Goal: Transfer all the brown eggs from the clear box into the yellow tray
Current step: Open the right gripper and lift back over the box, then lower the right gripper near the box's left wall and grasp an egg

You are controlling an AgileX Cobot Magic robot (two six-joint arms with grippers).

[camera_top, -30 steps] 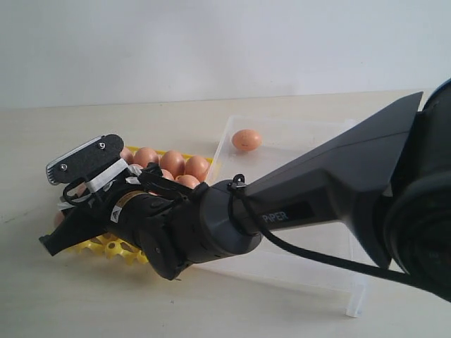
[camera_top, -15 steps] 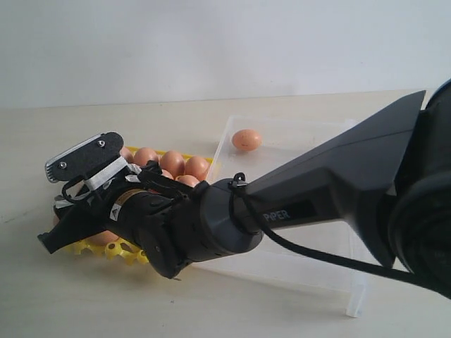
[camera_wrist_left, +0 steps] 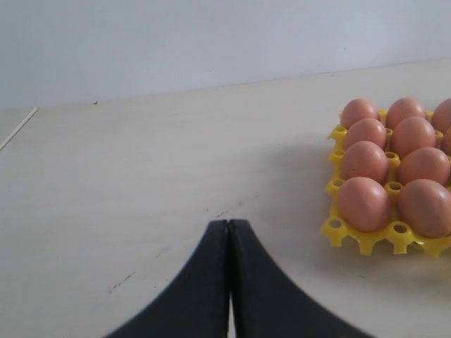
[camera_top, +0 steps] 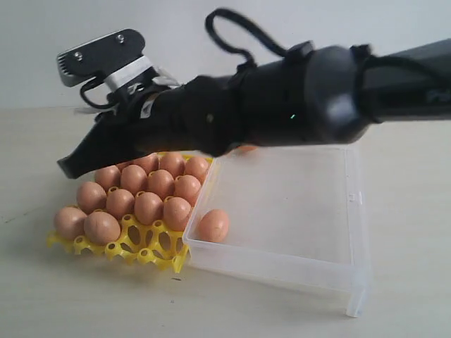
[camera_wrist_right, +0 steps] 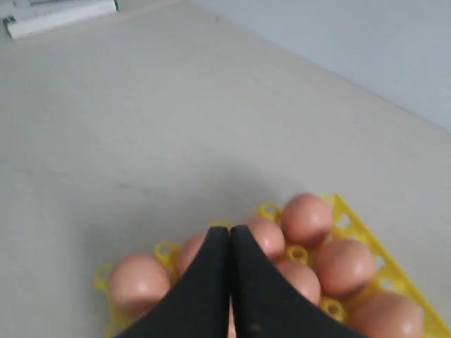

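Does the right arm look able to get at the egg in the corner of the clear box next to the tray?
Probably yes. The brown egg lies uncovered in the open-topped clear box, and the right gripper hangs above the yellow tray alongside. Its jaws are shut, so they would need to open first.

Work surface and backdrop.
A pale beige, matte tabletop (camera_top: 84, 303) carries a few small dark marks (camera_wrist_left: 123, 282) and meets a plain whitish wall (camera_top: 28, 42) along its far edge. A white elongated object (camera_wrist_right: 60, 15), too blurred to identify, lies on the tabletop.
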